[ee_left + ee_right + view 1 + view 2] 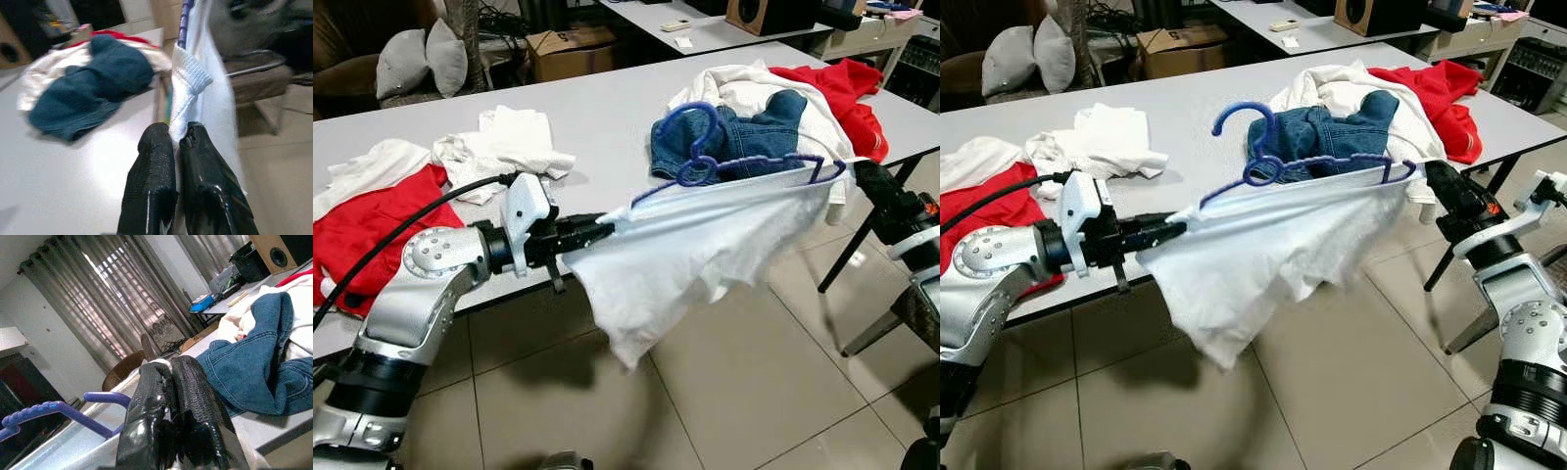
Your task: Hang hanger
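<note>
A pair of white shorts (695, 245) hangs stretched between my two grippers in front of the grey table (607, 108). A blue hanger (705, 157) sits inside its top edge, hook sticking up. My left gripper (605, 230) is shut on the shorts' left end; the left wrist view shows the fingers (151, 161) pinching the white ribbed hem (188, 73). My right gripper (1435, 176) is shut on the shorts' right end, close to the hanger's arm (73, 413).
On the table lie blue jeans (754, 132) amid white and red garments (842, 93) at the right, a white cloth (509, 147) in the middle, and a red garment (372, 225) at the left. Tiled floor (724, 392) lies below. A chair (920, 313) stands at the right.
</note>
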Available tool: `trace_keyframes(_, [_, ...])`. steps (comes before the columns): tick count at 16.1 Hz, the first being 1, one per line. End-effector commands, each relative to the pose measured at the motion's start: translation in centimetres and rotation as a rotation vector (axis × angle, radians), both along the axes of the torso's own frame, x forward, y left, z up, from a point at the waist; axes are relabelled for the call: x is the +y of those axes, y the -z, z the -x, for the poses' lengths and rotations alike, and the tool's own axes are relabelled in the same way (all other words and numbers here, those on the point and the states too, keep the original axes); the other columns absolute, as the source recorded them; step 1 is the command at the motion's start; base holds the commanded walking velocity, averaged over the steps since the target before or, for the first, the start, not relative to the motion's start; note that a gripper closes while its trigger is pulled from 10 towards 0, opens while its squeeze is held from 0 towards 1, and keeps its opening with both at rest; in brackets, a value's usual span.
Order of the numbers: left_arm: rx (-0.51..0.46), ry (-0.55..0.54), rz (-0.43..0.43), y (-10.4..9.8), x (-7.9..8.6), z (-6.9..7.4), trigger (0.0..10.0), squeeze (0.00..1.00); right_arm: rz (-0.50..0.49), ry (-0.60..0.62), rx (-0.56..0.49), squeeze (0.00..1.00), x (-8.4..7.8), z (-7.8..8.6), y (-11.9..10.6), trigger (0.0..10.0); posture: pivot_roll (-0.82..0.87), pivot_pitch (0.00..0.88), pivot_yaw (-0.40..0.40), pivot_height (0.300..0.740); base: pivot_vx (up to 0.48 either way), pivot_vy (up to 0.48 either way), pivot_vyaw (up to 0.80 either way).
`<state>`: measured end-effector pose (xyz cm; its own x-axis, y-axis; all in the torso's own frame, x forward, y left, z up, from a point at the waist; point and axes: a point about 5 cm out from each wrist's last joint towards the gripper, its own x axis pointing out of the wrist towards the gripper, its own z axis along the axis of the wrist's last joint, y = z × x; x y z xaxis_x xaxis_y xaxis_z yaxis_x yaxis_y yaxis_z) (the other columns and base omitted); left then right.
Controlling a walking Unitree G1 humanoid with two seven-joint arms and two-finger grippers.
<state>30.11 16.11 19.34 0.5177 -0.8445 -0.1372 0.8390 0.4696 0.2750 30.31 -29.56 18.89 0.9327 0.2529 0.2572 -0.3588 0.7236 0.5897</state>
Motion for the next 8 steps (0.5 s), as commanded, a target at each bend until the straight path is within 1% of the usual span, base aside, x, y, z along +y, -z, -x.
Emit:
trace_keyframes(1, [0.033, -0.187, -0.055, 0.9, 3.1, -0.8, 0.0, 0.0, 0.025, 0.141, -0.086, 0.0, -3.0, 1.0, -2.7, 0.0, -0.05, 0.0, 0.021, 0.74, 0.0, 0.0, 0.0])
trace_keyframes(2, [0.028, -0.205, -0.036, 0.7, 3.2, -1.0, 0.0, 0.0, 0.024, 0.14, -0.086, 0.0, -3.0, 1.0, -2.7, 0.0, -0.05, 0.0, 0.021, 0.74, 0.0, 0.0, 0.0])
trace_keyframes(3, [-0.005, -0.249, 0.011, 0.0, 3.4, -1.6, 0.0, 0.0, 0.044, 0.132, -0.076, 0.0, -3.0, 1.0, -2.6, 0.0, -0.05, 0.0, 0.021, 0.74, 0.0, 0.0, 0.0])
trace_keyframes(4, [-0.013, -0.256, 0.03, -0.3, 3.5, -1.7, 0.0, 0.0, 0.049, 0.13, -0.072, 0.0, -2.9, 1.0, -2.5, 0.0, -0.05, 0.0, 0.021, 0.74, 0.0, 0.0, 0.0])
trace_keyframes(5, [-0.014, -0.247, 0.018, -0.2, 3.8, -1.5, 0.0, 0.0, 0.045, 0.133, -0.068, 0.0, -2.9, 1.0, -2.3, 0.0, -0.05, 0.0, 0.018, 0.74, 0.0, 0.0, 0.0])
trace_keyframes(6, [-0.013, -0.242, -0.024, 0.1, 4.0, -1.4, 0.0, 0.0, 0.042, 0.137, -0.068, 0.0, -3.0, 1.0, -2.3, 0.0, -0.05, 0.0, 0.018, 0.74, 0.0, 0.0, 0.0])
trace_keyframes(8, [-0.013, -0.242, -0.024, 0.1, 4.0, -1.4, 0.0, 0.0, 0.042, 0.137, -0.068, 0.0, -3.0, 1.0, -2.3, 0.0, -0.05, 0.0, 0.018, 0.74, 0.0, 0.0, 0.0])
